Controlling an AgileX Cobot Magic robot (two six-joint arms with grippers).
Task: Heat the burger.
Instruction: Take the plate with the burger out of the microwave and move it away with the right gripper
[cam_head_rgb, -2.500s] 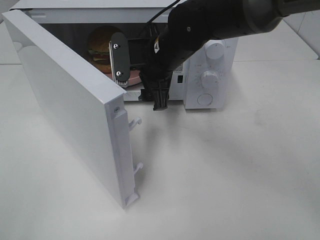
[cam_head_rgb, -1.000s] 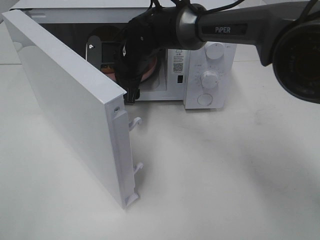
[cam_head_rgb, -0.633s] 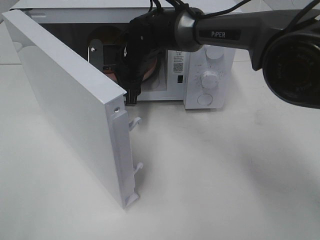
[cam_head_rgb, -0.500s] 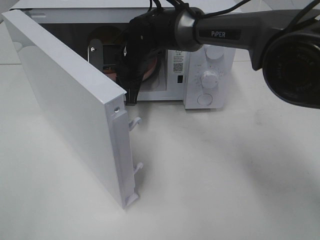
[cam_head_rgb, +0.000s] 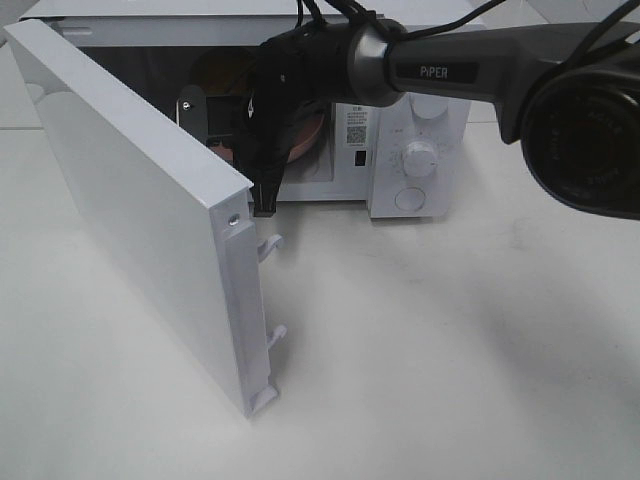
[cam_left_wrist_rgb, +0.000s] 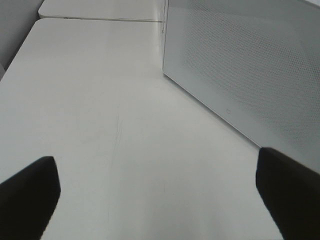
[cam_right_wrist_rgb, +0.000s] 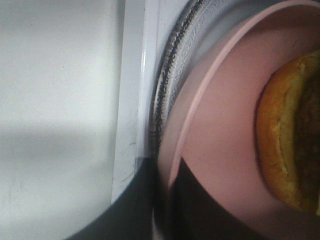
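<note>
Burger (cam_right_wrist_rgb: 290, 145) on pink plate (cam_right_wrist_rgb: 220, 135) shows in right wrist view and, partly hidden, in high view; right tool (cam_right_wrist_rgb: 162, 200) clamps plate rim; left tool (cam_left_wrist_rgb: 160, 200) open wide.

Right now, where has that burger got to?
The burger sits on a pink plate inside the open microwave, at the back of the high view, mostly hidden behind the right gripper.

Microwave door (cam_head_rgb: 130, 200): we see smooth white plastic, matt.
Table (cam_head_rgb: 450, 340): we see a matt white surface, smooth.
Plate (cam_right_wrist_rgb: 225, 130): pink, smooth, a little glossy.
Burger (cam_right_wrist_rgb: 287, 140): golden bun, we find it slightly rough.
</note>
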